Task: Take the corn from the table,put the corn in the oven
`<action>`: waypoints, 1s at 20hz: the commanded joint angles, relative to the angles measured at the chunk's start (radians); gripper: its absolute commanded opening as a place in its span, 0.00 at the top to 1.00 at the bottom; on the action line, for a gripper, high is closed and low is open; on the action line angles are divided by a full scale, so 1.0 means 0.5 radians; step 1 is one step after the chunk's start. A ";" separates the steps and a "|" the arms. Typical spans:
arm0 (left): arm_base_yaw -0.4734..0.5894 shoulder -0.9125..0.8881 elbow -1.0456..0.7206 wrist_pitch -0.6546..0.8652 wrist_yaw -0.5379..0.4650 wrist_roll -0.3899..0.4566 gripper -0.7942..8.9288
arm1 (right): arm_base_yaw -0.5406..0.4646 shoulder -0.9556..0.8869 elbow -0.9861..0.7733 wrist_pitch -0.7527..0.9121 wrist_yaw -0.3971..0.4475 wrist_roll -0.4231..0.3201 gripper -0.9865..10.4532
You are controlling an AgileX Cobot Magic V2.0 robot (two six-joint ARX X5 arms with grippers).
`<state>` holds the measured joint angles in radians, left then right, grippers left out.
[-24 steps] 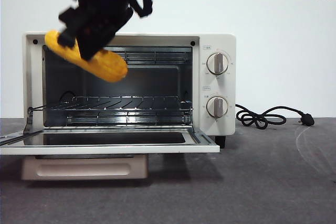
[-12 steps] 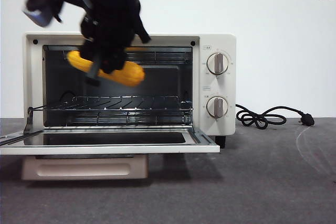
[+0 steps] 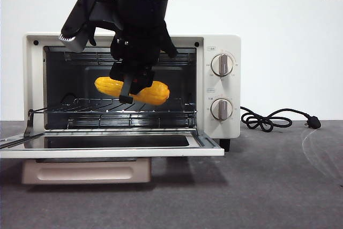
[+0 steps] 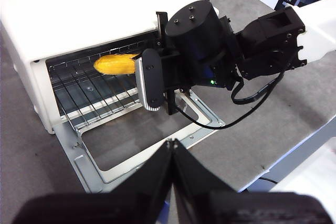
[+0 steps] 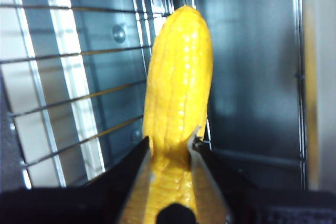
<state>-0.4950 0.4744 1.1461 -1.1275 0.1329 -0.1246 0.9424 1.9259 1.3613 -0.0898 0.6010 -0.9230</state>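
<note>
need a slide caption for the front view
Right hand holds the corn inside the open oven, just above the wire rack.

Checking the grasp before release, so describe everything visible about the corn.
The corn is a glossy yellow-orange cob with bumpy kernel rows, tapering to a rounded tip. It lies roughly level inside the open oven, just above the wire rack. The right hand is shut on it; whether it touches the rack is unclear.

I'm seeing my right gripper (image 5: 172, 148) clamping the corn (image 5: 180, 87) across its middle, the cob lying side to side in the oven (image 5: 252, 66) above the wire rack (image 5: 79, 98).
</note>
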 commanded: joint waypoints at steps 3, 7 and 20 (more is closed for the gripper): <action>-0.005 -0.005 -0.011 -0.018 -0.006 -0.010 0.92 | -0.002 0.029 0.011 0.016 -0.005 0.137 0.66; -0.005 -0.005 -0.011 -0.016 -0.007 -0.004 0.92 | 0.008 0.028 0.011 0.008 0.006 0.303 0.54; -0.005 -0.004 -0.011 0.071 -0.144 0.049 0.92 | 0.219 -0.015 0.011 -0.061 0.147 0.450 0.56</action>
<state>-0.4950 0.4744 1.1461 -1.1034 0.0624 -0.1181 1.0496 1.9251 1.3613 -0.1249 0.6739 -0.7277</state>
